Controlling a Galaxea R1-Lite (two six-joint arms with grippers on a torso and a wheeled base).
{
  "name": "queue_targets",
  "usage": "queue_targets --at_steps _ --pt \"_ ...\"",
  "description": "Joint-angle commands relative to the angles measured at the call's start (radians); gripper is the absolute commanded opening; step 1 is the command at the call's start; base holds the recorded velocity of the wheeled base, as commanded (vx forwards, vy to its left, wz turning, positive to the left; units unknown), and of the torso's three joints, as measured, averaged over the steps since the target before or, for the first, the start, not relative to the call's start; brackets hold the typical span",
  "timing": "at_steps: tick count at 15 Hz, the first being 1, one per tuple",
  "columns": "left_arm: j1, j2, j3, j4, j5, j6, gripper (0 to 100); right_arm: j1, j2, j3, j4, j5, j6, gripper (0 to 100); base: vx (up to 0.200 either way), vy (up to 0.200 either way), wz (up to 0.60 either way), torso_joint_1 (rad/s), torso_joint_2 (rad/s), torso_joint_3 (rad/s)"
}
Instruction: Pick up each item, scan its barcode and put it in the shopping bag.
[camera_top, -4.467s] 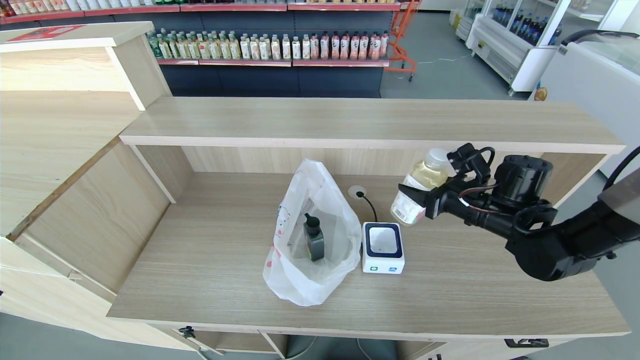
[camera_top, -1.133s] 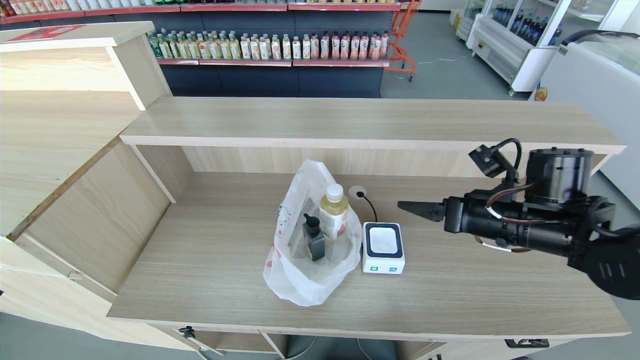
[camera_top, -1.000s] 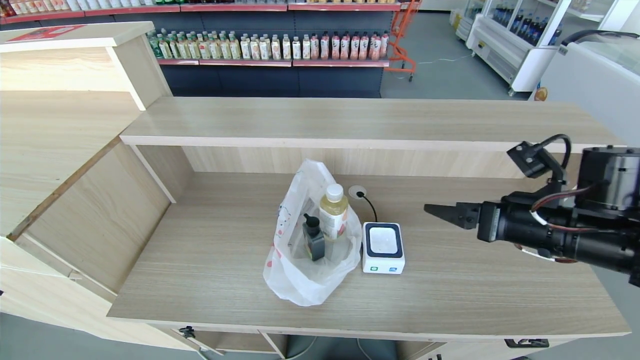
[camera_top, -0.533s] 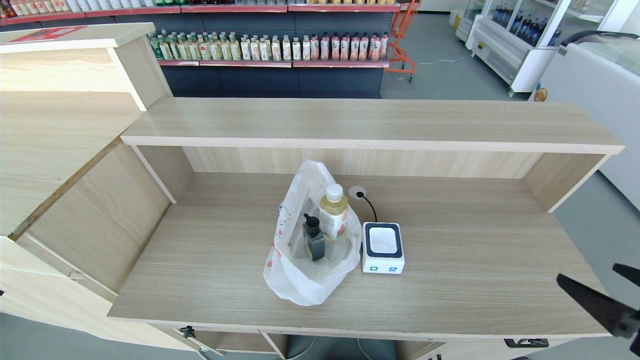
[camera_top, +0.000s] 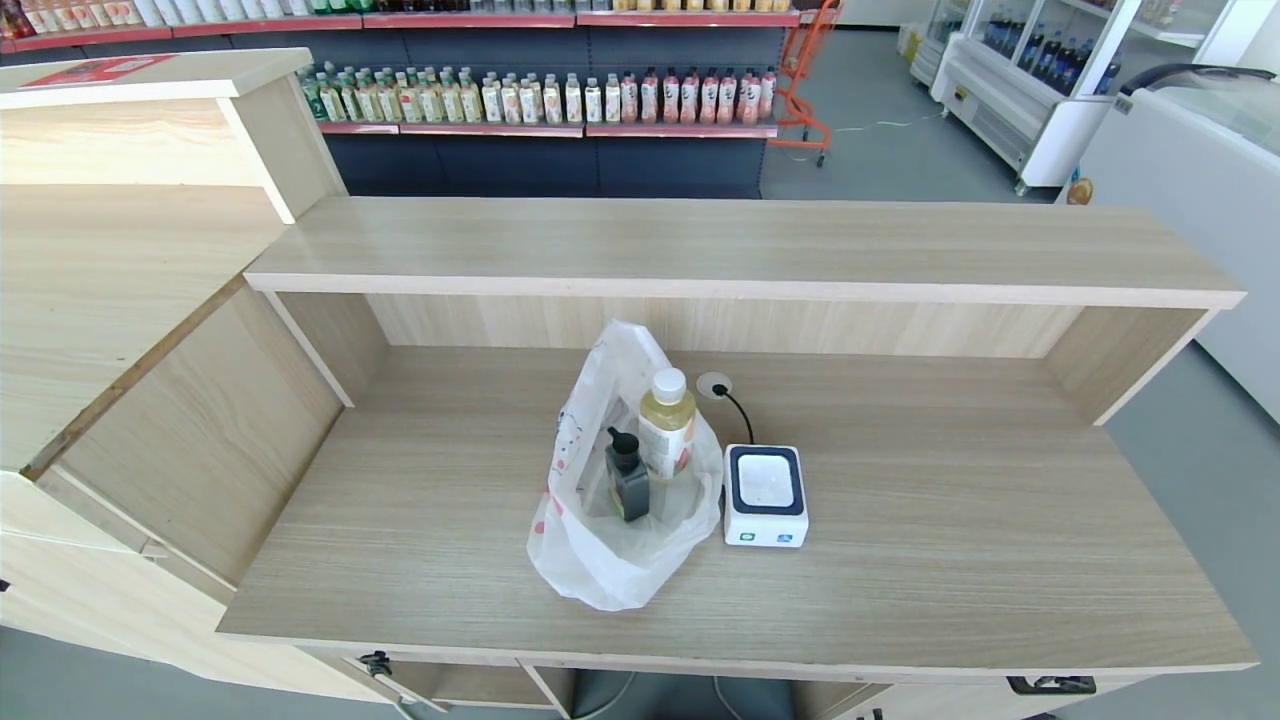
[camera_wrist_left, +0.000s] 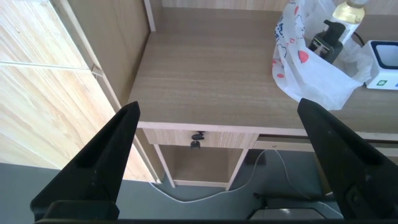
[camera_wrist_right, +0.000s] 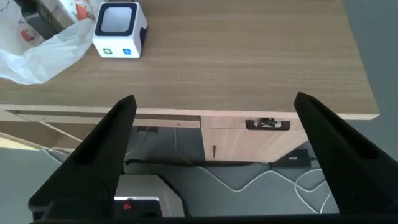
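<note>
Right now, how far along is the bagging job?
Done: the yellow drink bottle and the dark bottle stand inside the shopping bag, beside the scanner. In hand: nothing; the left gripper and right gripper hang open and empty. Left: every visible item is bagged, so likely finished.

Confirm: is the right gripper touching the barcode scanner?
Apart. The right wrist view shows the right gripper open near the front edge of the counter, with a wide stretch of bare wood between its fingertips and the barcode scanner.
</note>
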Motion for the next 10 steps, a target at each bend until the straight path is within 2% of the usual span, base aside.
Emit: queue_targets --at_steps 1,3,4,10 --pt "0.0 0.0 0.0 -0.001 0.0 0.0 100 -0.009 -0.062 0.005 -0.001 0.001 -0.016 100 0.0 0.0 0.0 0.0 0.0 0.0" --pt "0.0 0.0 0.0 -0.001 0.0 0.0 100 -0.009 -0.062 0.005 -0.001 0.001 -0.035 100 0.0 0.0 0.0 0.0 0.0 0.0" --pt "0.0 0.0 0.0 -0.001 0.0 0.0 100 -0.009 -0.062 0.005 -0.001 0.001 -0.032 0 0.0 0.0 0.0 0.0 0.0 0.0" --pt "0.0 0.0 0.0 -0.001 0.0 0.0 100 -0.009 -0.062 0.005 0.001 0.0 0.003 0 0.0 0.0 0.0 0.0 0.0 0.0"
